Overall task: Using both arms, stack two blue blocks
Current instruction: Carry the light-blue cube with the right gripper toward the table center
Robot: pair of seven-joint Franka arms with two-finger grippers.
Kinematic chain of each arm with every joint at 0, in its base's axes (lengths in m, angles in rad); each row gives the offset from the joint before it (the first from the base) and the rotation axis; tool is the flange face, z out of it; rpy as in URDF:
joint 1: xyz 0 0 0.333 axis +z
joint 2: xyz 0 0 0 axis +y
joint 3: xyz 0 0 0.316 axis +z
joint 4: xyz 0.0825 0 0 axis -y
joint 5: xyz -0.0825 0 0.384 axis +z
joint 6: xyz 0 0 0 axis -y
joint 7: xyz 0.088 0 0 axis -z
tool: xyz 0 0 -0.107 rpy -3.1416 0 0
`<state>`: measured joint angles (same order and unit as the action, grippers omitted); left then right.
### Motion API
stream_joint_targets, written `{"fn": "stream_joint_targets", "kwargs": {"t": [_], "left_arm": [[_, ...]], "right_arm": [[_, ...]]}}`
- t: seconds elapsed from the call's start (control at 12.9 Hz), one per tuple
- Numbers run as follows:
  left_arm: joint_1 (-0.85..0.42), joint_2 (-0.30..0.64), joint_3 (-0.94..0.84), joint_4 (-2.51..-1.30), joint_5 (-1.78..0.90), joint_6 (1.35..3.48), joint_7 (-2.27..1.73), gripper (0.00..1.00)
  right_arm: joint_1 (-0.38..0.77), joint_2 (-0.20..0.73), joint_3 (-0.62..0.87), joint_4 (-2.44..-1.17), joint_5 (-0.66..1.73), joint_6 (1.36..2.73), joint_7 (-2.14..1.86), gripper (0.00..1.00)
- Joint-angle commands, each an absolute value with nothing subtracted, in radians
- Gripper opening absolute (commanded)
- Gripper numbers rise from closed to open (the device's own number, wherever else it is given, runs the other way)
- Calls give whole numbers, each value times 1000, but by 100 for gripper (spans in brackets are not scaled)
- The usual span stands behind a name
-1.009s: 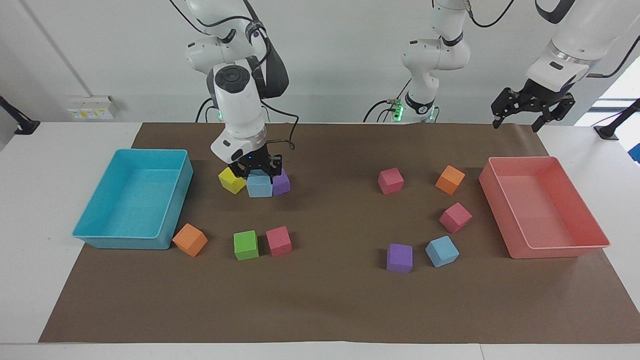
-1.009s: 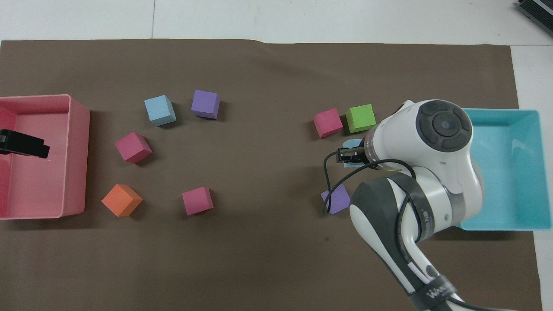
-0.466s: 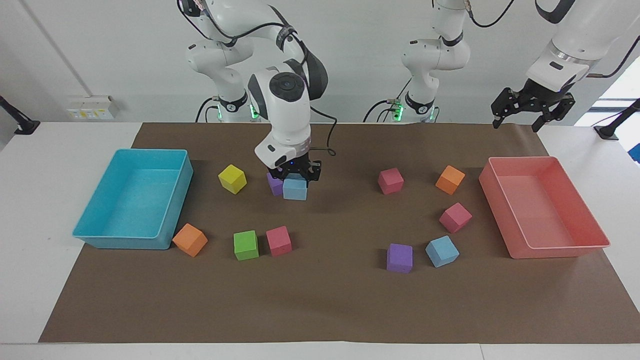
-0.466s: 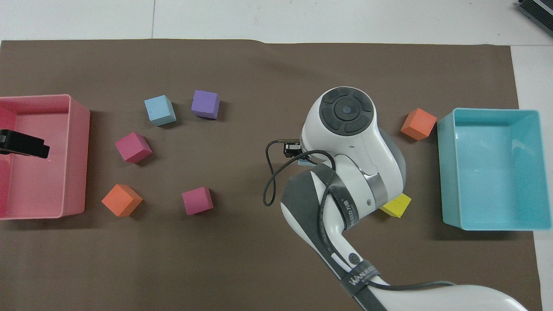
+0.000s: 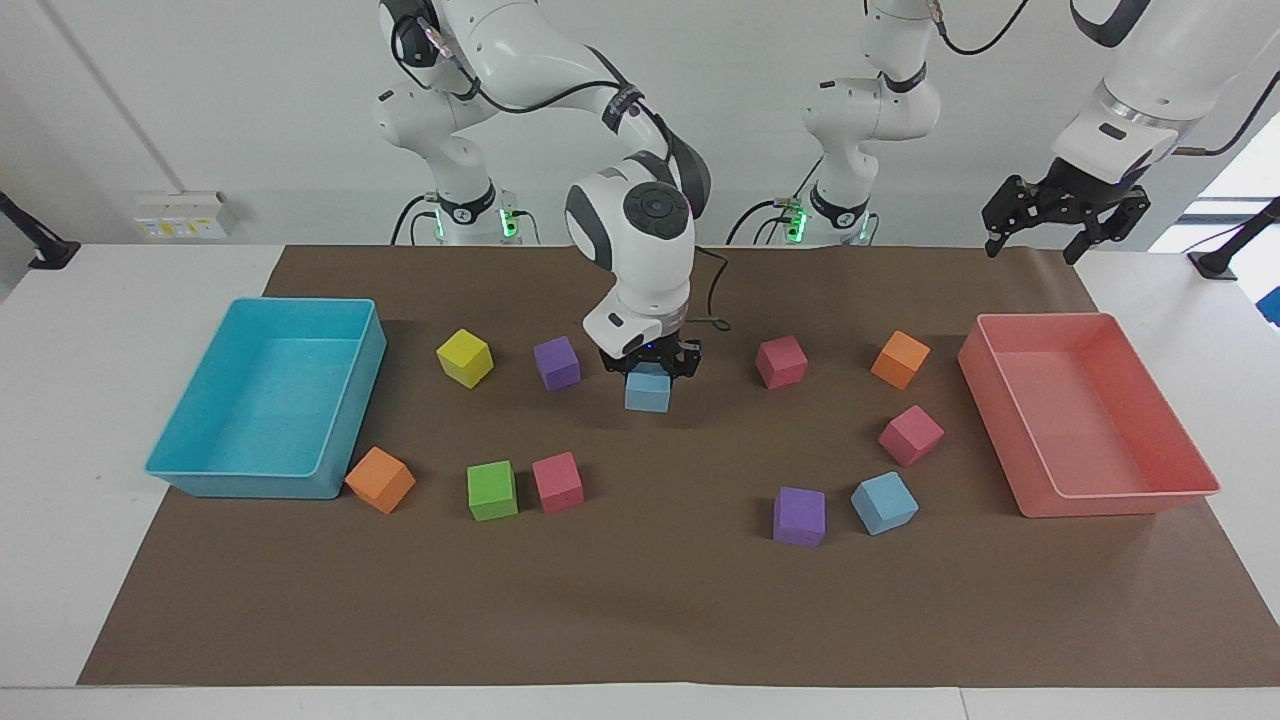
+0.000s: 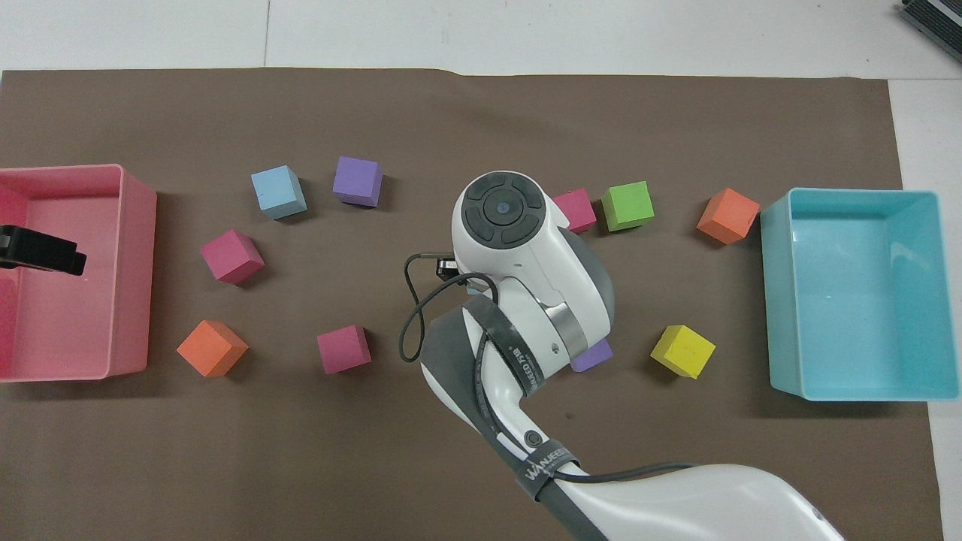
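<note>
Facing view. Turquoise tray (image 5: 265, 400) at the right arm's end of the table, nothing in it. Pink tray (image 5: 1085, 415) at the left arm's end, likewise holding nothing. Right gripper (image 5: 650, 362), fingers pinching a blue block (image 5: 647, 391) over the brown mat (image 5: 640, 600), between a purple cube (image 5: 557, 362) and a pink cube (image 5: 781, 361). Held block sits square, top face level; as a cube it has no long axis. Second blue block (image 5: 884, 502) rests on the mat beside another purple cube (image 5: 799, 516), turned corner-on. Left gripper (image 5: 1065, 215) waits in the air over the table edge by the pink tray, fingers spread.

Overhead view. Right arm (image 6: 518, 263) covers its gripper and almost all of the held block. Second blue block (image 6: 278, 192) on the mat, just beside a purple cube (image 6: 358, 180). Left gripper's tip (image 6: 41, 252) over the pink tray (image 6: 135, 225).

Change: a second ago the held block sat between the yellow cube (image 5: 465, 357) and the purple cube; it has since travelled toward the table's middle. Left gripper unmoved.
</note>
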<state>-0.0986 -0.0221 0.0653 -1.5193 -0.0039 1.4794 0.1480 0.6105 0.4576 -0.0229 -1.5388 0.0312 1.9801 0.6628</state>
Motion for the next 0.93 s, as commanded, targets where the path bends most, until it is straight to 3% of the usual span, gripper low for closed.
{"fn": "stream_joint_targets", "kwargs": {"t": [0.0, 0.85], "left_arm": [[-97, -35, 66, -1523, 2, 1465, 153, 100], [-97, -35, 66, -1523, 2, 1465, 153, 100]], "right_arm": [[614, 503, -2, -1526, 52, 2019, 632, 0], [623, 551, 2, -1542, 49, 2098, 549, 0]]}}
